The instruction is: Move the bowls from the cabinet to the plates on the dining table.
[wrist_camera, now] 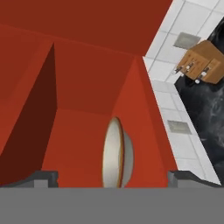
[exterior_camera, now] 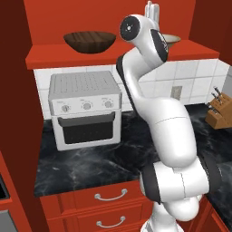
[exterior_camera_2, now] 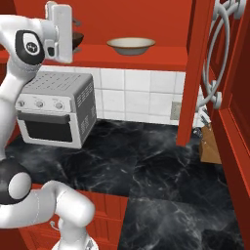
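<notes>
A dark brown wooden bowl point(exterior_camera: 89, 41) sits on the red shelf point(exterior_camera: 54, 58) of the cabinet, left of my arm. The cream bowl point(exterior_camera_2: 131, 46) with an ochre rim rests further right on the same shelf; the hand view shows this cream bowl point(wrist_camera: 116, 153) edge-on, just ahead and between the fingers. My gripper point(wrist_camera: 113, 178) is open, with nothing in it, raised to shelf height and facing into the cabinet. Its white body sticks up at the top of the left base view. The cabinet door point(exterior_camera_2: 234, 122) stands open at right. The plates and the dining table are out of view.
A grey toaster oven point(exterior_camera: 85, 108) stands on the black marble counter point(exterior_camera_2: 146, 161) below the shelf. A wooden knife block point(exterior_camera: 220, 111) sits at the counter's right end by the tiled wall. Red drawers point(exterior_camera: 108, 204) with silver handles run under the counter.
</notes>
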